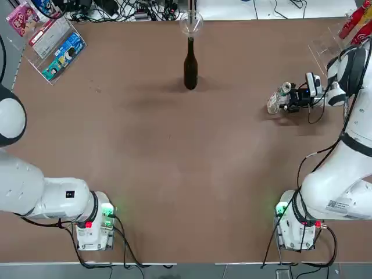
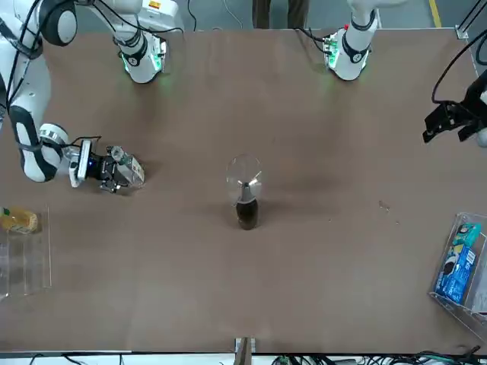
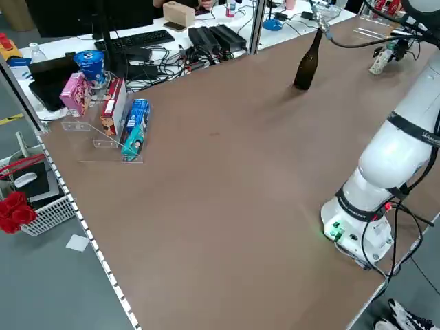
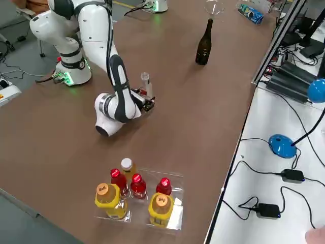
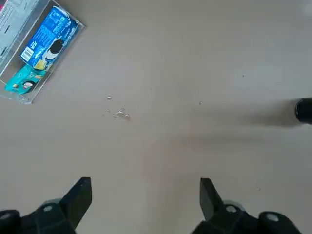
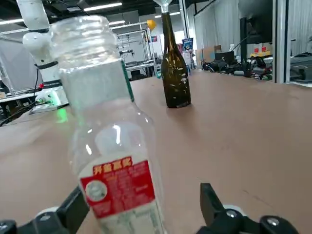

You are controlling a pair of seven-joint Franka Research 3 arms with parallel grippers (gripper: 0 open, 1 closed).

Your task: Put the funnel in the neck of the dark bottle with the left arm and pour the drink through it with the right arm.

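Left gripper (image 5: pixel 141 204) hangs over bare table (image 1: pixel 174 163) at about nine o'clock, jaws spread wide, empty. Dark bottle (image 1: pixel 190 64) stands upright at twelve o'clock, the funnel (image 1: pixel 190 23) seated in its neck. At three o'clock, the drink (image 1: pixel 277 99) stands uncapped on the table between the fingers of the right gripper (image 1: pixel 289 99); jaws are apart, not clamping it.
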